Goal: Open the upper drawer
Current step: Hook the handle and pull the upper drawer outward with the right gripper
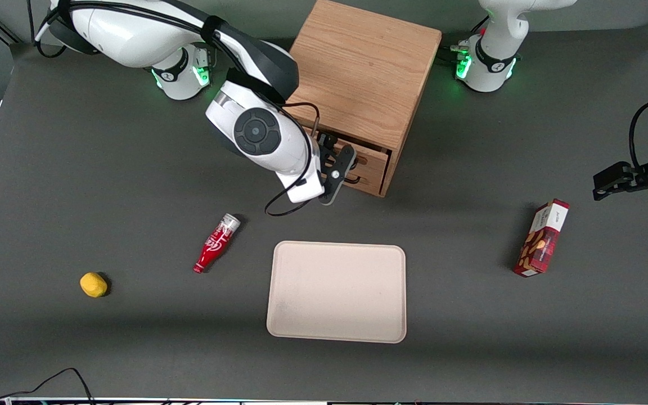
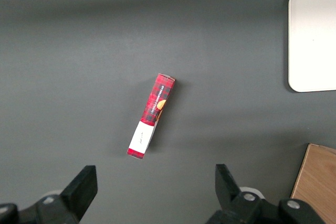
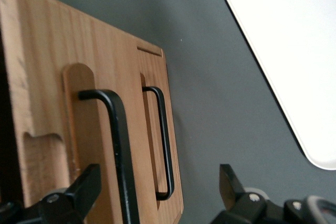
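The wooden cabinet (image 1: 358, 73) stands near the arm bases, its two drawers facing the front camera. My right gripper (image 1: 340, 171) is right in front of the drawer fronts and is open. In the right wrist view the gripper (image 3: 160, 192) has its fingers (image 3: 86, 184) spread wide. The upper drawer (image 3: 47, 77) with its lip strip and black wire handle (image 3: 119, 145) stands out a little from the lower drawer (image 3: 176, 129). The upper handle passes between the fingers, close to one of them, and is not clamped. The lower handle (image 3: 164, 140) also lies between them.
A beige tray (image 1: 336, 292) lies nearer the front camera than the cabinet; it also shows in the right wrist view (image 3: 289, 51). A red bottle (image 1: 216, 243) and a yellow lump (image 1: 93, 284) lie toward the working arm's end. A red box (image 1: 543, 238) lies toward the parked arm's end.
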Available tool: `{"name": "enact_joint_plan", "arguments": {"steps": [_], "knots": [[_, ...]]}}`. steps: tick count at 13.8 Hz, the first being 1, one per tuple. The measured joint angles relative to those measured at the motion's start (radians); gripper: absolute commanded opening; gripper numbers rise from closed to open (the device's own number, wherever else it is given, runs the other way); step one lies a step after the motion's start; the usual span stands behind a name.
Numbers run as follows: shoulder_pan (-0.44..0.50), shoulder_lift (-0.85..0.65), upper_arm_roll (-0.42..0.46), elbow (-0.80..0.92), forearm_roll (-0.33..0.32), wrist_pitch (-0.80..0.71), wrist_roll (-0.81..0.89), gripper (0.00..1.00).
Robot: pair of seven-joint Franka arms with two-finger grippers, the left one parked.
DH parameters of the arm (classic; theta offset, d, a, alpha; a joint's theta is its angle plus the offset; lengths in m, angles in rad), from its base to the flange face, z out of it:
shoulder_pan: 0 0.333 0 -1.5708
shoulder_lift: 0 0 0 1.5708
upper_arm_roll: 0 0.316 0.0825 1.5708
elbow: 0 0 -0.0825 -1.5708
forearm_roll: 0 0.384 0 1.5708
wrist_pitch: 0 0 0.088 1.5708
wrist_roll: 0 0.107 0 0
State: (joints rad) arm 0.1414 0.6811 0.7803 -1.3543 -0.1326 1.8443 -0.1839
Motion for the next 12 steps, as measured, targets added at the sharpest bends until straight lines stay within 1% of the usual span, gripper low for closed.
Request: {"name": "enact_joint_plan", "arguments": {"steps": [4,8,12], "knots": [[-0.004,0.000,-0.001,-0.023,-0.033,0.000,-0.004,1.00],[-0.024,0.000,-0.012,-0.021,-0.037,0.002,-0.042,1.00],[-0.037,-0.001,-0.061,0.004,-0.038,0.017,-0.082,1.00]]}}
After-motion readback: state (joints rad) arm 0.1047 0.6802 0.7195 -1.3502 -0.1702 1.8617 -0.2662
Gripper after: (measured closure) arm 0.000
